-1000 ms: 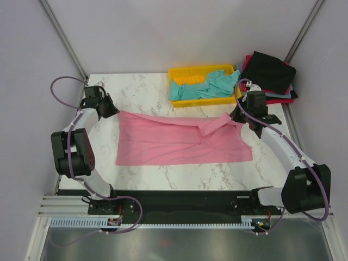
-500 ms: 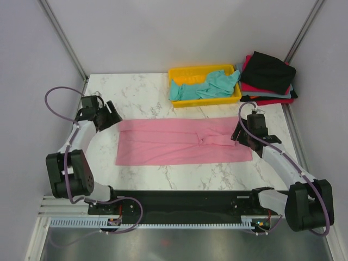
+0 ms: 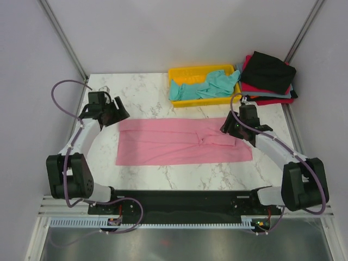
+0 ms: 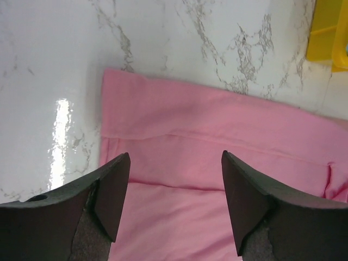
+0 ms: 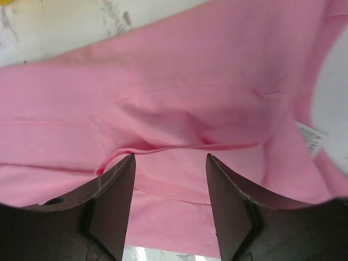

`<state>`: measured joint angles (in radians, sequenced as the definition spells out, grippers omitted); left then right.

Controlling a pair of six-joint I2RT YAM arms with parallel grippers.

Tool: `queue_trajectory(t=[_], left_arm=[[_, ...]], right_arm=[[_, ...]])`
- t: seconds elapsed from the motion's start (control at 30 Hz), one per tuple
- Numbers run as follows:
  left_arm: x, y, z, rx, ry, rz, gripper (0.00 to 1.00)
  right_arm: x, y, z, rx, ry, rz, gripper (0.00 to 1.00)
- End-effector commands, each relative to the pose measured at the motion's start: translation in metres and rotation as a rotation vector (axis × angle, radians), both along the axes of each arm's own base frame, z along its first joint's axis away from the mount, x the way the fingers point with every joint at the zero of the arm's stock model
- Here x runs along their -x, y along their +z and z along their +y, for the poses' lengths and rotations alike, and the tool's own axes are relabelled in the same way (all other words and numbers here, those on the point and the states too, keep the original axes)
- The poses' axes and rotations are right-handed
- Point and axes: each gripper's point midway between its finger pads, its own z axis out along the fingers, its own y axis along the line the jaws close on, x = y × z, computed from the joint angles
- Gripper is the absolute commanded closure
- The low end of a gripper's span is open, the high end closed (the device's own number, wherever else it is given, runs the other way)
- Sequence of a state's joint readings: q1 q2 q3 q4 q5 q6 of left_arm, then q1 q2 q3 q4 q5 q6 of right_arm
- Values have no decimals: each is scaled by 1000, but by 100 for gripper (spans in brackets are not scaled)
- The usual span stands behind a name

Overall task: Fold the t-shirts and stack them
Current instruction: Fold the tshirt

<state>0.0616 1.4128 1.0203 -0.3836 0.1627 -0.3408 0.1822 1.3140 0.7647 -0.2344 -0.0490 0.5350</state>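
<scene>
A pink t-shirt (image 3: 179, 142) lies folded lengthwise into a long band across the middle of the table, its upper half laid over the lower. My left gripper (image 3: 120, 115) hovers open at the band's far left corner; the left wrist view shows the pink t-shirt (image 4: 217, 141) under my open left gripper (image 4: 175, 163), nothing between the fingers. My right gripper (image 3: 225, 128) stands open above the band's right part, where the cloth bunches in a ridge. In the right wrist view the pink t-shirt (image 5: 179, 114) and its white label (image 5: 310, 137) lie below my empty right gripper (image 5: 169, 160).
A yellow tray (image 3: 186, 101) at the back holds a crumpled teal t-shirt (image 3: 204, 86). To its right a black t-shirt (image 3: 267, 72) tops a folded stack with red cloth (image 3: 272, 99) beneath. The yellow tray's corner (image 4: 326, 38) shows in the left wrist view.
Both grippers have opened and let go of the pink t-shirt's raised edge, which now lies flat as a folded band. Both arms then shifted inward over the cloth's ends.
</scene>
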Motion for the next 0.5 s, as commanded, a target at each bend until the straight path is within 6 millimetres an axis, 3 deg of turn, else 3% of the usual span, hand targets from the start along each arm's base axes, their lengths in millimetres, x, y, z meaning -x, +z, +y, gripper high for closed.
queue_trajectory(t=[0.0,0.03,0.1,0.13,0.2,0.27,0.37,0.47], left_arm=[[-8,10,-21,19,-50,2,25],[-7,11,-21,13,-52,4,26],[0,12,-32,-1,-90,15,26],[3,14,-33,-3,-95,14,27],[8,16,-36,-15,-101,6,27],[13,21,-40,-11,-113,-9,27],[16,30,-45,-9,-127,-35,27],[15,33,-44,-10,-124,-44,27]], right_arm=[[-17,13,45,-14,147,-43,38],[-23,17,51,8,168,-57,41],[-27,1,58,69,185,-18,43],[-35,4,62,82,194,-24,47],[-37,-18,57,156,192,47,50],[-43,-23,56,184,198,65,53],[-35,-39,56,209,218,114,55],[-18,-38,56,223,230,120,57]])
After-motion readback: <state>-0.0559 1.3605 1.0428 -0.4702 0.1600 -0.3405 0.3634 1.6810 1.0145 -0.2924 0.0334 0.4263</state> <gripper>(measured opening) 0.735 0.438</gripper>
